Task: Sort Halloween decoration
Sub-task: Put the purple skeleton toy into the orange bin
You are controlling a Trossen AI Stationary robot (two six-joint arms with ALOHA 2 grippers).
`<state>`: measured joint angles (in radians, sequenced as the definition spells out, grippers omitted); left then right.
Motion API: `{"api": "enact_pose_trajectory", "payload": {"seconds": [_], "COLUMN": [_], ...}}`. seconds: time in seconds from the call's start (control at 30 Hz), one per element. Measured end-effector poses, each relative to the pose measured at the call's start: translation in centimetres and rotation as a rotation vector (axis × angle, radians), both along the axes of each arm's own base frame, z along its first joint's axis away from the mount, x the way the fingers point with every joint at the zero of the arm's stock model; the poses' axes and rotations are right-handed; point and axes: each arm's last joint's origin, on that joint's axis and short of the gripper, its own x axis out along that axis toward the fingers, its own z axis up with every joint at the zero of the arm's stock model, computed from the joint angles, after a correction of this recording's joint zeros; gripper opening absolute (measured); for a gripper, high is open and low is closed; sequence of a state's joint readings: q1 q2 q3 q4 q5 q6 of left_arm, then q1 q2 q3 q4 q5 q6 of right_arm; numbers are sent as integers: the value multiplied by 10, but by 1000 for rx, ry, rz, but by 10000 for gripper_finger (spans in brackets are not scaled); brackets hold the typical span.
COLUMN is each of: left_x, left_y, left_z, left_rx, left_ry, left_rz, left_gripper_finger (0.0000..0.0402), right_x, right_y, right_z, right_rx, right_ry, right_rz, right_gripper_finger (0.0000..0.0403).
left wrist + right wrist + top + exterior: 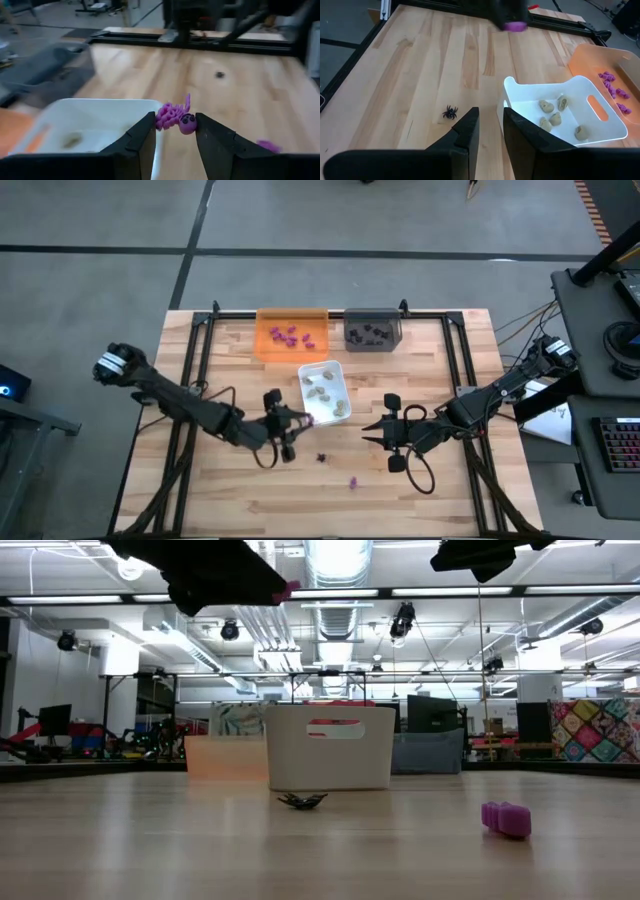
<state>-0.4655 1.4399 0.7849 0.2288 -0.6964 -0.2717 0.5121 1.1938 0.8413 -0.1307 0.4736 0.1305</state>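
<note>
- Here, the wooden table [240, 500] carries three trays at its far middle; the orange tray [291, 335] holds purple pieces [290, 335]; the grey tray [373, 331], just beside it, holds black pieces [370, 333]; the white tray [324, 391], nearer the arms, holds pale beige pieces [555, 117].
- The left arm reaches in from the left side; the left gripper [175, 135] hangs above the table just beside the white tray's near corner, its two fingers pinching a purple toy [175, 118] between their tips.
- The right arm reaches in from the right side; the right gripper [490, 131] hovers above the bare wood, near the white tray; its fingers stand slightly apart with nothing between them.
- Two small pieces lie loose on the table between the grippers and the near edge: a black spider [450, 112] closer to the white tray; a purple piece [506, 819] a little farther toward the near edge.
</note>
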Motion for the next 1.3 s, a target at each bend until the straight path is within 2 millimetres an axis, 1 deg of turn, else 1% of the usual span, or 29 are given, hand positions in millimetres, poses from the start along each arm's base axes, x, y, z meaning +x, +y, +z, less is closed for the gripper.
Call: {"api": "enact_pose_trajectory", "payload": {"seconds": [0.1,0.23,0.4,0.5,0.6,0.67,0.77,0.9,1.0,1.17,1.3], "left_x": [0,-2,-4,-4,-7,-11,-18,-27,-31,-35,-35], "left_y": [21,55,109,144,177,195,217,240,251,261,263], "left_z": [6,13,16,16,13,11,11,13,15,17,15], "left_rx": [11,27,16,-67,-118,-118,-104,-93,-119,-142,-143], "left_ry": [21,61,119,131,138,153,165,160,127,100,97], "left_rz": [63,173,331,330,370,410,464,540,530,532,539], "left_gripper_finger": [113,113,113,105,89,80,76,75,75,74,74], "right_x": [0,0,0,0,0,0,0,1,2,4,5], "right_y": [0,0,0,0,-2,-3,-5,-7,-10,-17,-20], "right_z": [0,0,0,0,0,-1,-1,-2,-3,-6,-7], "right_rx": [-1,-4,-11,-22,-44,-57,-66,-66,-67,-72,-73], "right_ry": [0,0,0,-2,-7,-7,1,2,4,13,17], "right_rz": [1,1,5,-3,-36,-55,-66,-76,-87,-112,-125], "right_gripper_finger": [77,77,77,77,77,77,77,77,77,77,77]}}
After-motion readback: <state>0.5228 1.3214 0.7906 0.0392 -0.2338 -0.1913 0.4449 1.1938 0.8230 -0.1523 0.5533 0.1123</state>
